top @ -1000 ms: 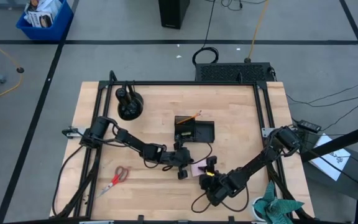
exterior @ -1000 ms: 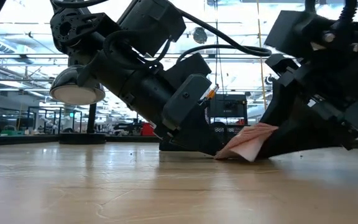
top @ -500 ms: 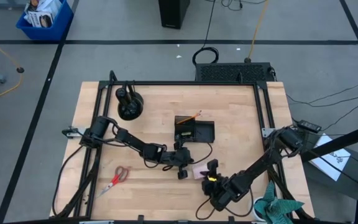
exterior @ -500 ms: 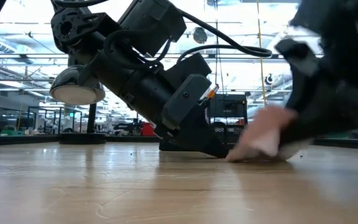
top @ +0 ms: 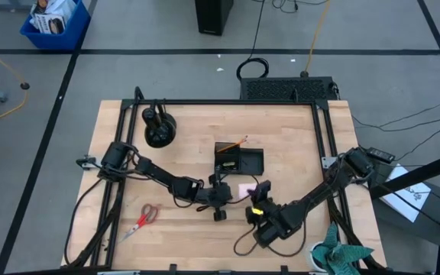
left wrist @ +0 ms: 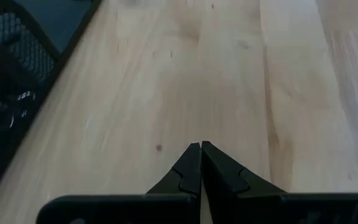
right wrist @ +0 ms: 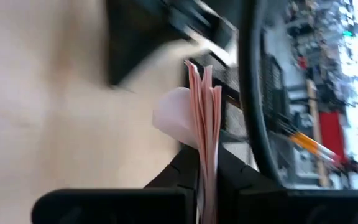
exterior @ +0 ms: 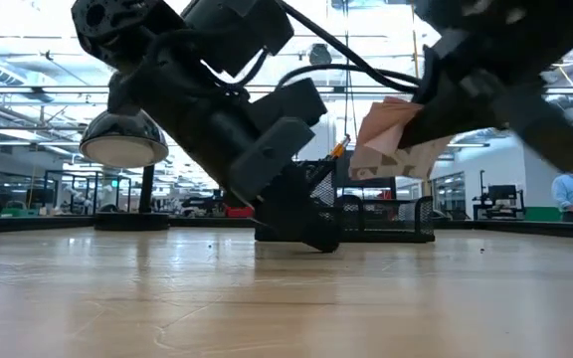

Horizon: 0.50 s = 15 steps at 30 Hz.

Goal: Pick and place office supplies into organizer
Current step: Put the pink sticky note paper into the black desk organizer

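Note:
My right gripper (top: 260, 194) is shut on the square pink notepad (top: 247, 189) and holds it above the table, just near of the black organizer (top: 240, 160). The notepad also shows in the low view (exterior: 390, 135) and in the right wrist view (right wrist: 202, 102). An orange pencil (top: 237, 143) sticks out of the organizer's far side. My left gripper (left wrist: 200, 147) is shut and empty, low over bare wood to the left of the notepad (top: 220, 200). Red-handled scissors (top: 145, 219) lie flat near the table's near left. My right gripper pinches the notepad's edge (right wrist: 202, 144) between its two fingers, several sheets together. The pad is lifted clear of the table and stands edge-on between the fingers. Its free sheets fan apart and one curls outward (right wrist: 173, 115).
A round black dome-shaped object (top: 159, 130) stands at the far left. A teal cloth (top: 342, 256) lies at the near right corner. A black frame (top: 228, 101) runs along the table's far edge and sides. There is bare wood right of the organizer.
My right gripper has risen with the pink notepad and gone toward the table's far edge, nearer the organizer. The pad, which lay with one side on the table, is now lifted clear. My left gripper has shifted a little toward the table's left edge.

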### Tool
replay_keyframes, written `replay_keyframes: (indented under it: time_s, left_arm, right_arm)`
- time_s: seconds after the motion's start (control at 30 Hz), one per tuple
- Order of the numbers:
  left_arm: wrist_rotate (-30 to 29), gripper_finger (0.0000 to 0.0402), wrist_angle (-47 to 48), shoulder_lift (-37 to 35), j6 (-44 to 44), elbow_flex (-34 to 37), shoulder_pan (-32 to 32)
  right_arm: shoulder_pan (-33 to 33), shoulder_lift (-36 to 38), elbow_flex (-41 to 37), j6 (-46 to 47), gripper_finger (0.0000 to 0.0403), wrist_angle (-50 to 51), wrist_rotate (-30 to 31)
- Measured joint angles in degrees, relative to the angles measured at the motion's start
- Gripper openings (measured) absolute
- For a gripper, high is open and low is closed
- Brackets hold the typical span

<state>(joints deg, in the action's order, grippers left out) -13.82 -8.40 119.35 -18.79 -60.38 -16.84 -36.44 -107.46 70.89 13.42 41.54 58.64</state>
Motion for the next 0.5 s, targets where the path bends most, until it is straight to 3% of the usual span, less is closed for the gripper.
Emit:
replay_keyframes:
  time_s: [0.23,0.5]
  left_arm:
    - [-3.02,0.0017,6.80,-3.91,-0.32,0.40,-3.13]
    - [-7.72,0.0017,10.30,-6.40,0.27,0.55,-5.88]
  right_arm:
    - [5.77,0.92,0.00,-0.61,0.0010,4.26,2.59]
    - [13.63,0.92,-1.61,-3.73,0.0010,3.59,0.60]
